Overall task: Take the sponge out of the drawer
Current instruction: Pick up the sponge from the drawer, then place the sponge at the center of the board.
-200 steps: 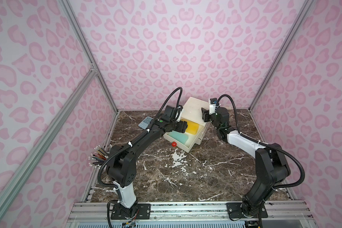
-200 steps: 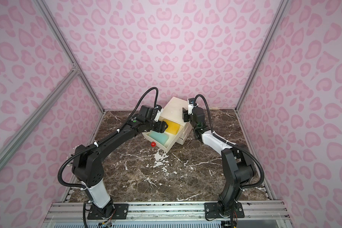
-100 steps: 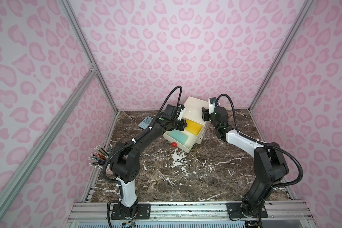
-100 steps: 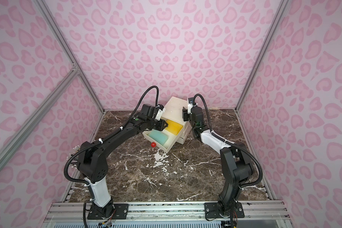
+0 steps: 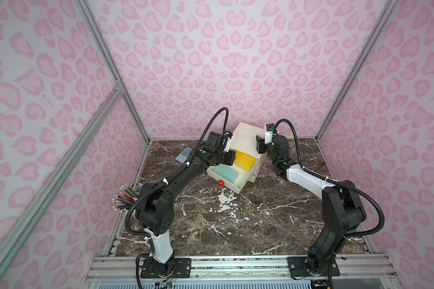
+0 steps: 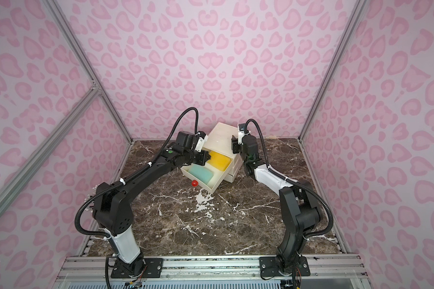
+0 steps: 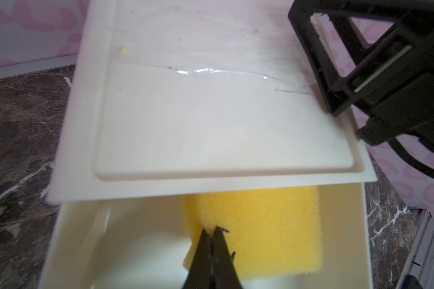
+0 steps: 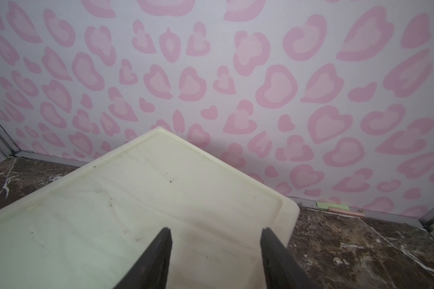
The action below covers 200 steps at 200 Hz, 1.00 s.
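Note:
A cream cabinet [image 5: 246, 137] [image 6: 221, 137] stands at the back of the table with its drawer [image 5: 236, 190] [image 6: 212, 189] pulled out. Inside the drawer lie a yellow sponge [image 5: 246, 162] [image 6: 219, 162] [image 7: 273, 237] and a teal sponge [image 5: 226, 174] [image 6: 201, 174]. My left gripper [image 5: 232, 159] [image 6: 208, 157] [image 7: 214, 229] reaches into the drawer and is shut on the yellow sponge's near edge, pinching the foam. My right gripper [image 5: 259, 145] [image 6: 233, 146] [image 8: 216, 230] sits at the cabinet's top right corner [image 8: 135, 212], jaws apart with nothing between them.
A red knob [image 5: 221, 183] [image 6: 194, 183] sticks out of the drawer front. A grey-blue keypad [image 5: 184, 155] lies by the left wall. A bundle of coloured sticks [image 5: 124, 199] lies at the left edge beside the left arm's base. Walls close in behind the cabinet.
My left gripper, open over the drawer a second ago, has shut on the yellow sponge's edge. The right arm has barely moved.

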Tool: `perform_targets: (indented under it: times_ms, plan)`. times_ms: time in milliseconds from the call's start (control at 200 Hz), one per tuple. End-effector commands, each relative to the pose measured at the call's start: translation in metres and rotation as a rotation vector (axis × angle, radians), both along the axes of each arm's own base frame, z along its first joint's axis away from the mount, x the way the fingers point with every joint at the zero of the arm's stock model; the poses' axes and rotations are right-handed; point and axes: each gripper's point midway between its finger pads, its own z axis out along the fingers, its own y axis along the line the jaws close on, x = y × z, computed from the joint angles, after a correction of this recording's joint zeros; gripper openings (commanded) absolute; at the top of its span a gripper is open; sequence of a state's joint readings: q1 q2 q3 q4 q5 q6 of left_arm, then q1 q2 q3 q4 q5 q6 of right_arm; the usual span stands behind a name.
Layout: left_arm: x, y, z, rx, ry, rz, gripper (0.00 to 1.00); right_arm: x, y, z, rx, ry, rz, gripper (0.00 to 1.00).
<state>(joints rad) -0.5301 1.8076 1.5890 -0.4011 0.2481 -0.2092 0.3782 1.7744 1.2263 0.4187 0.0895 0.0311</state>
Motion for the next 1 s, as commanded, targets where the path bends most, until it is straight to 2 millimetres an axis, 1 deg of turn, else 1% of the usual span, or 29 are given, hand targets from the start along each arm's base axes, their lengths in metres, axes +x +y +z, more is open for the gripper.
perform_targets:
  times_ms: [0,125,245,275,290,300,315,365,455,540,575,650,685,790,840,885,940,995]
  plan:
    - [-0.004,0.014,0.017,0.013,-0.026,0.06,0.03,-0.01,-0.005,-0.057,-0.1,0.18,-0.005,0.58]
    - [-0.016,0.04,0.029,0.06,-0.029,0.142,0.03,-0.009,-0.007,-0.058,-0.105,0.182,-0.015,0.58]
    - [-0.032,0.076,0.032,0.135,-0.031,0.253,0.03,-0.008,-0.009,-0.058,-0.108,0.182,-0.027,0.58]
    - [-0.038,0.085,0.035,0.141,-0.037,0.272,0.03,-0.007,-0.009,-0.059,-0.107,0.184,-0.029,0.58]
    - [-0.039,0.088,0.039,0.138,-0.047,0.281,0.03,-0.007,-0.009,-0.059,-0.108,0.183,-0.03,0.58]
    - [-0.043,0.092,0.034,0.149,-0.037,0.287,0.03,-0.006,-0.009,-0.059,-0.108,0.183,-0.03,0.58]
    - [-0.045,0.095,0.031,0.157,-0.034,0.294,0.03,-0.006,-0.008,-0.06,-0.11,0.185,-0.03,0.58]
    - [-0.054,0.11,0.036,0.168,-0.05,0.33,0.03,-0.004,-0.008,-0.06,-0.111,0.186,-0.029,0.58]
    - [-0.066,0.14,0.043,0.2,-0.076,0.413,0.03,-0.004,-0.006,-0.063,-0.114,0.192,-0.023,0.57]
    - [-0.073,0.17,0.042,0.242,-0.078,0.482,0.03,-0.004,-0.006,-0.065,-0.12,0.197,-0.022,0.57]
    - [-0.076,0.185,0.041,0.28,-0.08,0.517,0.03,-0.004,-0.007,-0.066,-0.122,0.198,-0.023,0.57]
    - [-0.083,0.221,0.045,0.344,-0.094,0.625,0.03,-0.006,-0.008,-0.067,-0.128,0.201,-0.023,0.56]
    - [-0.085,0.232,0.049,0.35,-0.108,0.66,0.03,-0.007,-0.008,-0.067,-0.131,0.2,-0.022,0.57]
    - [-0.087,0.255,0.057,0.349,-0.142,0.737,0.03,-0.007,-0.01,-0.065,-0.134,0.195,-0.024,0.56]
    - [-0.086,0.262,0.055,0.362,-0.133,0.765,0.03,-0.008,-0.01,-0.065,-0.136,0.198,-0.024,0.56]
    - [-0.084,0.268,0.046,0.374,-0.11,0.79,0.03,-0.008,-0.01,-0.065,-0.137,0.196,-0.025,0.56]
    - [-0.079,0.272,0.028,0.366,-0.059,0.799,0.03,-0.008,-0.011,-0.066,-0.136,0.196,-0.025,0.56]
    - [-0.073,0.273,0.002,0.353,0.006,0.793,0.03,-0.009,-0.01,-0.067,-0.134,0.197,-0.021,0.57]
